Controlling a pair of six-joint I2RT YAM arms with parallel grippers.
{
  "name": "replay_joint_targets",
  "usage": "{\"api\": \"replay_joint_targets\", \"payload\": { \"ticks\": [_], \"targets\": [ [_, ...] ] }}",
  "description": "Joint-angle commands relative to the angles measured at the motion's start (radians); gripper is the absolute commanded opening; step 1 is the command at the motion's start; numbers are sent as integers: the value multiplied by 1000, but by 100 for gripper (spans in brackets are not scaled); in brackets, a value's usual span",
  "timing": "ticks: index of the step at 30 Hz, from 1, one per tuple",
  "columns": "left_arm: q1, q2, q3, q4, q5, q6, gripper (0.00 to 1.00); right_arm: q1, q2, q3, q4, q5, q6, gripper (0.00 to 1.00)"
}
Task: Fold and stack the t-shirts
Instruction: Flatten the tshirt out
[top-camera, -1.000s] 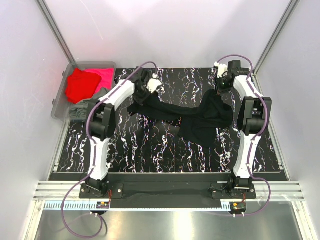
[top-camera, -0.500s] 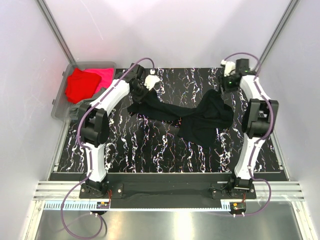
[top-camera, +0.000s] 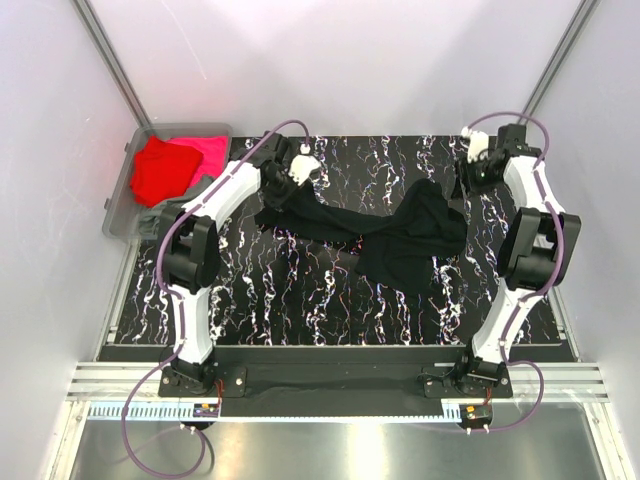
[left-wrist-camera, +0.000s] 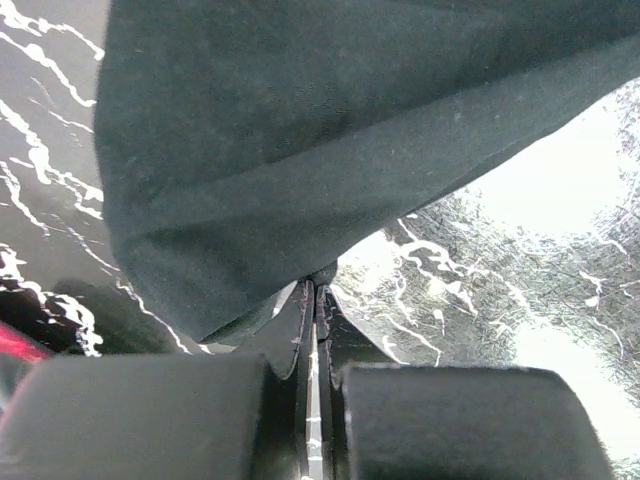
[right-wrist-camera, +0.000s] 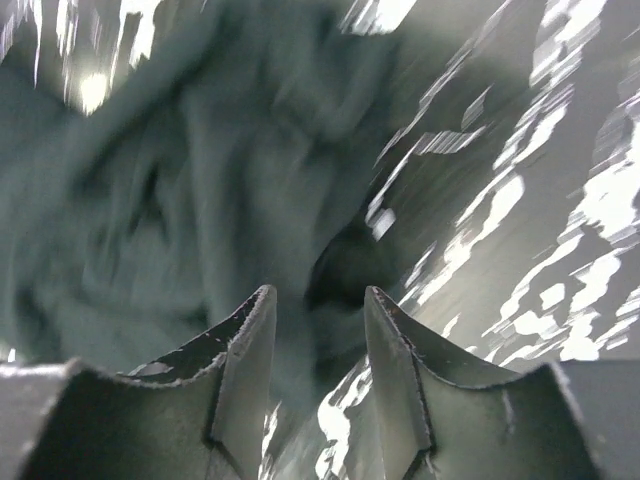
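Black t-shirt (top-camera: 390, 235) lay rumpled across the middle of the black marble-patterned table (top-camera: 300, 300), strung out from left to right with its bulk heaped toward the right. Nearest me, a band of open marble ran from the arm bases to the shirt's near edge, the widest room I had. Farther in, the left gripper (top-camera: 283, 190) had its jaws closed on the shirt's left end; my left wrist view showed the fingers (left-wrist-camera: 300, 330) pressed together with a fold of dark cloth pinched at the tips and the hem hanging over the marble. On the right, the right gripper (right-wrist-camera: 320, 310) stood just beyond the heap near the table's far right edge, jaws apart and nothing between them, the cloth blurred ahead. A clear bin (top-camera: 115, 215) sat off the table's far left corner, holding a red t-shirt (top-camera: 160, 170), a pink t-shirt (top-camera: 208, 150) and grey-green cloth (top-camera: 160, 218). Plain white walls (top-camera: 350, 60) with metal corner posts (top-camera: 110, 60) closed in three sides.
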Motion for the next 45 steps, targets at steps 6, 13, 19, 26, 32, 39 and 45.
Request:
{"api": "replay_joint_targets", "payload": {
  "ticks": [6, 13, 19, 26, 32, 39, 45],
  "targets": [
    [-6, -30, -44, 6, 14, -5, 0, -66, -148, -119, -218, -115, -191, 49],
    [-19, -25, -26, 5, 11, 0, 0, -121, -95, -107, -332, -163, -221, 49],
    [-22, -30, -35, 5, 0, 0, 0, -123, -29, -105, -367, -188, -229, 49],
    [-32, -45, -44, 5, -15, -3, 0, -127, 53, -49, -374, -195, -232, 49],
    [-41, -56, -63, 3, -29, 0, 0, -130, 79, -29, -374, -183, -249, 49],
    [-55, -44, -51, 0, -41, 3, 0, -132, 100, -32, -374, -186, -257, 49],
    [-59, -35, -37, -3, -46, 7, 0, -132, 119, -32, -384, -197, -250, 48]
  ]
}}
